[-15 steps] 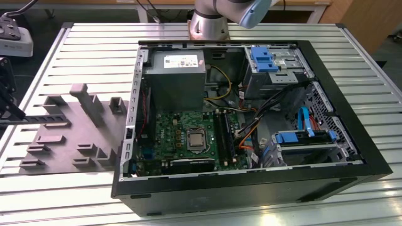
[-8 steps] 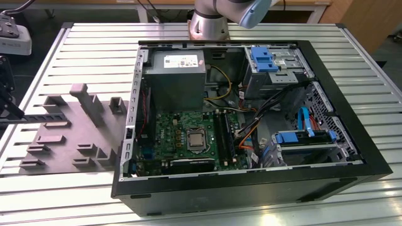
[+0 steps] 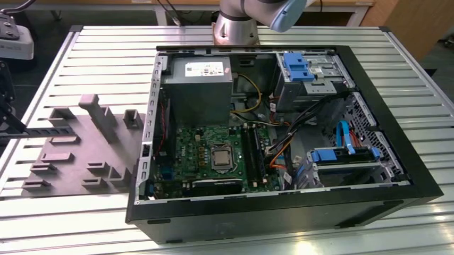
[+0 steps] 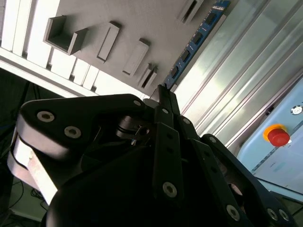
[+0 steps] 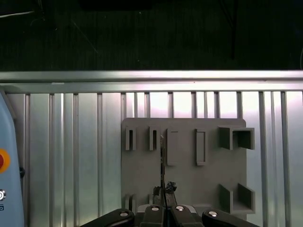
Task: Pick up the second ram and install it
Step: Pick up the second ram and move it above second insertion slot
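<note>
My gripper is shut on the second ram, a thin blue-green stick with black chips that juts out past the fingertips. In the first wrist view the second ram is seen edge-on above the pale grey moulded tray, with my gripper closed around its near end. At the exterior view's left edge my gripper holds the second ram level over the tray. The open computer case lies toward the exterior view's right, its motherboard and dark memory slots exposed.
The tray carries several upright blocks and slots. Inside the case are a power supply, cables and blue drive brackets. A pale box with a red stop button stands past the slatted table.
</note>
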Tool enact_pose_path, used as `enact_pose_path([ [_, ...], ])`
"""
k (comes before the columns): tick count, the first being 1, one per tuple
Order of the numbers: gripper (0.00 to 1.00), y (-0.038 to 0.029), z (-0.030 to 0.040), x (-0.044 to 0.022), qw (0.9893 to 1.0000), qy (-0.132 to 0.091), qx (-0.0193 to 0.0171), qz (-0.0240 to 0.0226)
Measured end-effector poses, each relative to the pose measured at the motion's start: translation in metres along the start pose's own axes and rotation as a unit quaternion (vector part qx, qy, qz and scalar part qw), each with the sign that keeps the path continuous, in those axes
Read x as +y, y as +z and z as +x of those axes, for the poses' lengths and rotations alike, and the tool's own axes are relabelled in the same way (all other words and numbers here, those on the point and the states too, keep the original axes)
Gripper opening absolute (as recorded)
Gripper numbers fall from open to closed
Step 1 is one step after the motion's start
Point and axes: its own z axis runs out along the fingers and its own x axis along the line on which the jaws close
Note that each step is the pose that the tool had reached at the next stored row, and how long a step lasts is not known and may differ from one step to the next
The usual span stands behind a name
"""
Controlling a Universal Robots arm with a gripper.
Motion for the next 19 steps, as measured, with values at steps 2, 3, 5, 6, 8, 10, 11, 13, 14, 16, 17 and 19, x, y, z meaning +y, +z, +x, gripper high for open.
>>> enact_pose_path([
  [2, 0.11, -0.001, 0.0, 0.0, 1.0, 0.0, 0.0, 0.0],
  [3, 0.11, -0.0014, -0.0001, 0.0, 1.0, 0.0, 0.0, 0.0],
  [5, 0.11, -0.0021, -0.0001, 0.0001, 1.0, 0.0, 0.0, 0.0001],
  [6, 0.11, -0.0025, -0.0001, 0.0001, 1.0, 0.0, 0.0, 0.0],
  [8, 0.11, -0.0035, -0.0001, 0.0001, 1.0, 0.0, 0.0, 0.0],
  [10, 0.11, -0.0044, -0.0002, 0.0001, 1.0, 0.0, 0.0, 0.0001],
  [11, 0.11, -0.0048, -0.0002, 0.0001, 1.0, 0.0, 0.0, 0.0001],
  [13, 0.11, -0.0056, -0.0002, 0.0002, 1.0, 0.0, 0.0, 0.0001],
  [14, 0.11, -0.006, -0.0003, 0.0002, 1.0, 0.0, 0.0, 0.0001],
  [16, 0.11, -0.0068, -0.0003, 0.0002, 1.0, 0.0, 0.0, 0.0001],
  [17, 0.11, -0.0072, -0.0003, 0.0002, 1.0, 0.0, 0.0, 0.0001],
  [19, 0.11, -0.0079, -0.0004, 0.0002, 1.0, 0.0, 0.0, 0.0002],
])
